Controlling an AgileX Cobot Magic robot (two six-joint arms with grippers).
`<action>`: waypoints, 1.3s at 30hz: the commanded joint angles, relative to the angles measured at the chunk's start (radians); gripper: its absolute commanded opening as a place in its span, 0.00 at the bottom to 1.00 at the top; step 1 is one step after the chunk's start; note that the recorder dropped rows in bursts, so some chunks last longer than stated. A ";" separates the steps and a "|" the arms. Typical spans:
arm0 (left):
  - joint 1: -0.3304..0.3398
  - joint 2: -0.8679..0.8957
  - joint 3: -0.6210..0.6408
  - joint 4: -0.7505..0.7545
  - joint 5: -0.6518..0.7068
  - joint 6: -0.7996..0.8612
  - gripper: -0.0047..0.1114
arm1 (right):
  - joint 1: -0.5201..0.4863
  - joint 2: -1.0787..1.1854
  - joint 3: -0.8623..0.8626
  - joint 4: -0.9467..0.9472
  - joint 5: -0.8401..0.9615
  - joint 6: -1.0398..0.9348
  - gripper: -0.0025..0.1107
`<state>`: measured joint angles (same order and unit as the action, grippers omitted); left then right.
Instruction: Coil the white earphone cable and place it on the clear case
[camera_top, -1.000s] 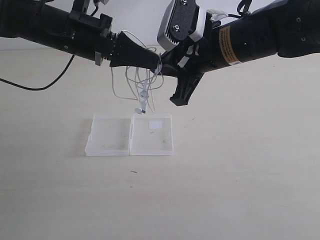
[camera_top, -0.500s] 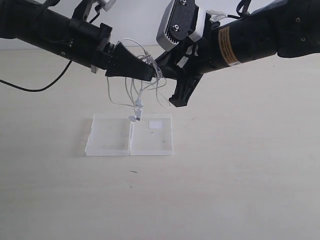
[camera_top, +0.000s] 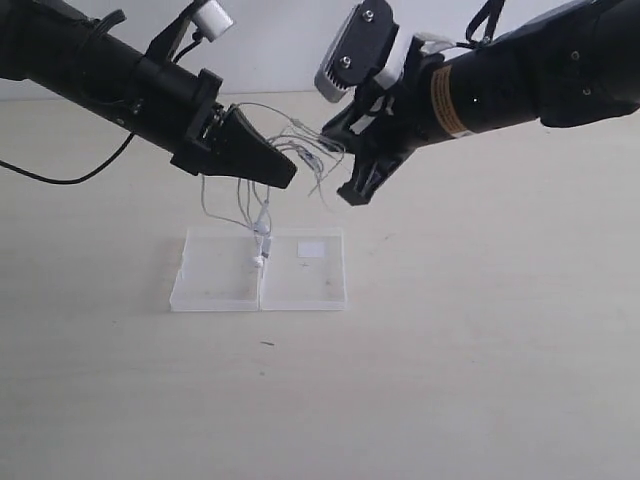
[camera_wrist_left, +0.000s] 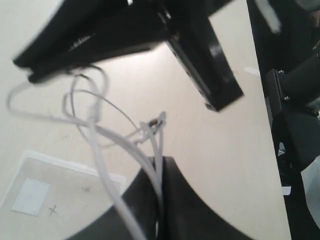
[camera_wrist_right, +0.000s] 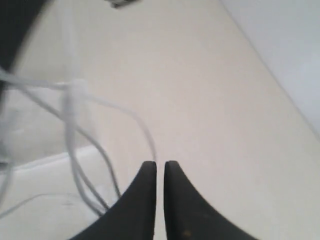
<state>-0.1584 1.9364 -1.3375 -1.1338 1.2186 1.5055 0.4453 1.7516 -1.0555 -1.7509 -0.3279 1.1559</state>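
The white earphone cable (camera_top: 262, 215) hangs in loose loops from my left gripper (camera_top: 290, 180), which is shut on it; the strands run between the closed tips (camera_wrist_left: 162, 162). Its lowest end dangles at the hinge line of the clear case (camera_top: 215, 285), which lies open and flat on the table, a white label (camera_top: 312, 250) on its right half. My right gripper (camera_top: 350, 195) hovers just right of the loops. Its jaws (camera_wrist_right: 160, 164) stand a narrow gap apart with nothing between them, and the cable (camera_wrist_right: 75, 145) passes beside them over the case (camera_wrist_right: 40, 200).
A pale wooden table (camera_top: 480, 340) carries the case. A thick black robot cable (camera_top: 60, 178) trails at the far left. Both black arms reach in above the case, close to each other.
My left gripper has moved left and down with the cable, lowering the dangling end to the case. The right gripper's jaws have parted slightly and it no longer touches the loops.
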 joint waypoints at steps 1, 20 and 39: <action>-0.001 -0.006 0.001 0.000 0.002 0.004 0.04 | 0.000 -0.023 0.001 0.006 0.178 0.068 0.09; 0.001 0.051 0.001 0.075 0.002 0.062 0.04 | 0.000 -0.054 0.003 0.006 0.430 0.235 0.09; 0.057 0.096 0.001 0.118 -0.030 0.117 0.04 | 0.000 -0.239 0.070 0.130 0.524 0.198 0.06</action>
<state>-0.0950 2.0136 -1.3375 -0.9944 1.2134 1.6013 0.4453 1.6030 -1.0192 -1.6357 0.1865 1.3623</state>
